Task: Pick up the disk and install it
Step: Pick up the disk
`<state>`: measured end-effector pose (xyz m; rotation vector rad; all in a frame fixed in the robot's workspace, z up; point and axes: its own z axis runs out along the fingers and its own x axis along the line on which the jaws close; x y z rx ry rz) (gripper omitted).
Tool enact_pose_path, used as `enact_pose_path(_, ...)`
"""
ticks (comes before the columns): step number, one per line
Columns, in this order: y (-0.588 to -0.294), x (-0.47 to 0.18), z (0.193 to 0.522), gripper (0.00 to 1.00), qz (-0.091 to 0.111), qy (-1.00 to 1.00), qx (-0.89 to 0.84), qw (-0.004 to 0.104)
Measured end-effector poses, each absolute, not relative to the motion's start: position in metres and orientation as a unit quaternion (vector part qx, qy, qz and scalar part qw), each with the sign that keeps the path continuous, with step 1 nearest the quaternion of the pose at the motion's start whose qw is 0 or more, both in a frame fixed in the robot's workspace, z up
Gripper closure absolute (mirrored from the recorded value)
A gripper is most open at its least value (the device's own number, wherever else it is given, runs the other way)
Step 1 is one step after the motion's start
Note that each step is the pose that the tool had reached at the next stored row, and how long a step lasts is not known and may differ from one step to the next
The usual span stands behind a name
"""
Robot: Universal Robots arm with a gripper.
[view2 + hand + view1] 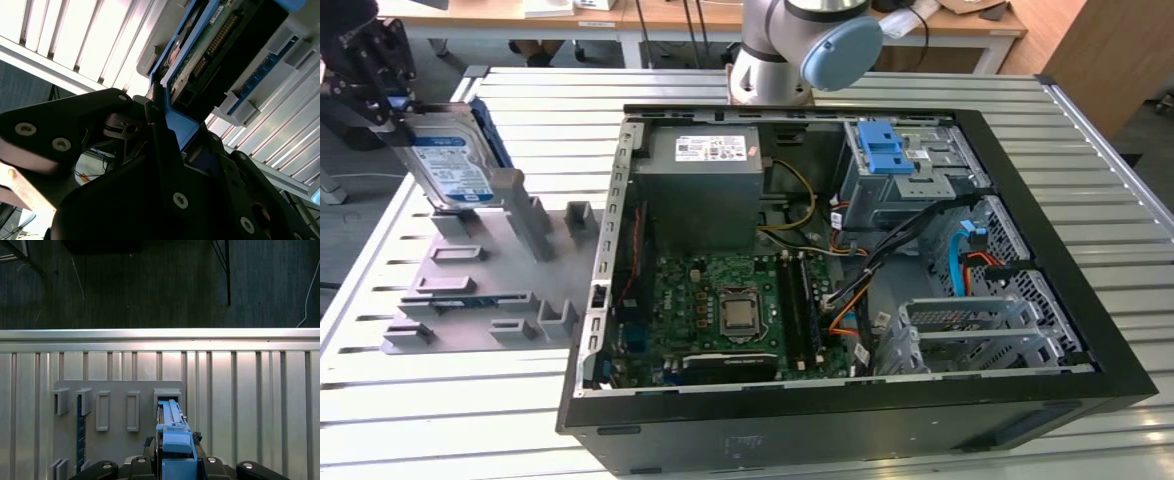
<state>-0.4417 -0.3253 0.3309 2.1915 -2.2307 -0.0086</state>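
Exterior view: the gripper [390, 98] is clamped on the upper end of the disk [450, 160]. The disk stands upright and slightly tilted, its lower end just above the grey holder rack [480, 290], to the exterior view's left of the open computer case [854, 400].
Second wrist view: black fingers [156, 117] pinch the disk's blue carrier frame [181, 127].
First wrist view: the carrier's edge sits over a rack slot [167, 392].
Risk: held by one end, the disk may pivot in the grip or snag the slot wall.
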Motion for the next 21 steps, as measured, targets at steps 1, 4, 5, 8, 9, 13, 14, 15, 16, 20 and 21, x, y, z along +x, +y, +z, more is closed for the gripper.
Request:
enact_pose_path(1, -0.3253, -0.4417, 0.331, 0.64, -0.003, -0.713, 0.701, 0.007)
enact_pose_path(4, -0.3253, -0.4418, 0.3315, 0.64, -0.003, -0.713, 0.701, 0.007)
enact_pose_path(5, -0.3253, -0.4417, 0.3316, 0.64, -0.003, -0.713, 0.701, 0.007)
enact_pose_path(8, -0.3253, -0.4418, 0.3321, 0.64, -0.003, -0.713, 0.701, 0.007)
enact_pose_path(9, -0.3253, -0.4418, 0.3323, 0.64, -0.003, -0.713, 0.701, 0.007)
enact_pose_path(13, -0.3253, -0.4417, 0.3337, 0.64, -0.003, -0.713, 0.701, 0.007)
enact_pose_path(14, -0.3253, -0.4418, 0.3341, 0.64, -0.003, -0.713, 0.701, 0.007)
enact_pose_path(15, -0.3253, -0.4418, 0.3345, 0.64, -0.003, -0.713, 0.701, 0.007)
enact_pose_path(16, -0.3253, -0.4418, 0.3348, 0.64, -0.003, -0.713, 0.701, 0.007)
enact_pose_path(20, -0.3253, -0.4418, 0.3363, 0.64, -0.003, -0.713, 0.701, 0.007)
enact_pose_path(21, -0.3253, -0.4417, 0.3367, 0.64, -0.003, -0.713, 0.701, 0.007)
